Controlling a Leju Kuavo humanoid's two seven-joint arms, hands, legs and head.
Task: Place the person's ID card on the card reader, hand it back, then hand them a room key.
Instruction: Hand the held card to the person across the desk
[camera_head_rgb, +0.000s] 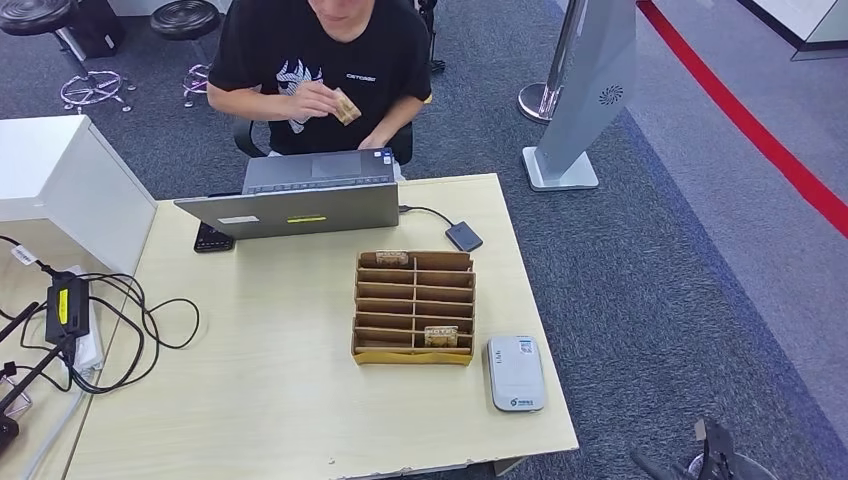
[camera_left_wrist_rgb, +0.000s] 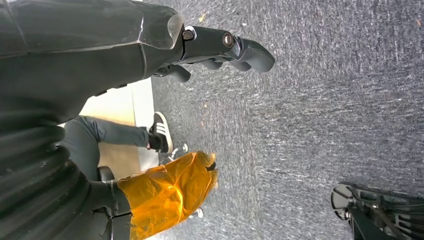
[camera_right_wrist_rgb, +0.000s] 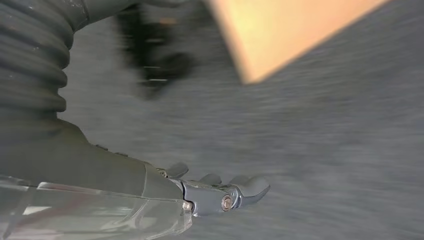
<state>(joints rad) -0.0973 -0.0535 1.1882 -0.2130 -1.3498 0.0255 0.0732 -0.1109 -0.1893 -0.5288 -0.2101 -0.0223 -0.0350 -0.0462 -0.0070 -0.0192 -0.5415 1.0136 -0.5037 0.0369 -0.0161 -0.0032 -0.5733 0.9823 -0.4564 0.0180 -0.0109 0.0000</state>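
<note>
A seated person in a black T-shirt holds a brownish ID card (camera_head_rgb: 345, 105) in a raised hand behind the laptop. The grey-white card reader (camera_head_rgb: 515, 372) lies at the table's near right corner. Beside it stands a cardboard slotted box (camera_head_rgb: 413, 305) with room key cards, one in a far slot (camera_head_rgb: 391, 258) and one in a near slot (camera_head_rgb: 441, 335). My left hand (camera_left_wrist_rgb: 220, 47) hangs over the carpet, fingers loosely extended, holding nothing. My right hand (camera_right_wrist_rgb: 220, 192) also hangs low over the carpet beside the table corner (camera_right_wrist_rgb: 280, 35), with nothing in it.
An open grey laptop (camera_head_rgb: 300, 195) stands at the table's far side, with a small dark device (camera_head_rgb: 463, 236) cabled to it. Cables and a power brick (camera_head_rgb: 68, 305) lie at the left. A grey kiosk stand (camera_head_rgb: 580, 100) rises at the right. Orange tape wraps my left hand's thumb.
</note>
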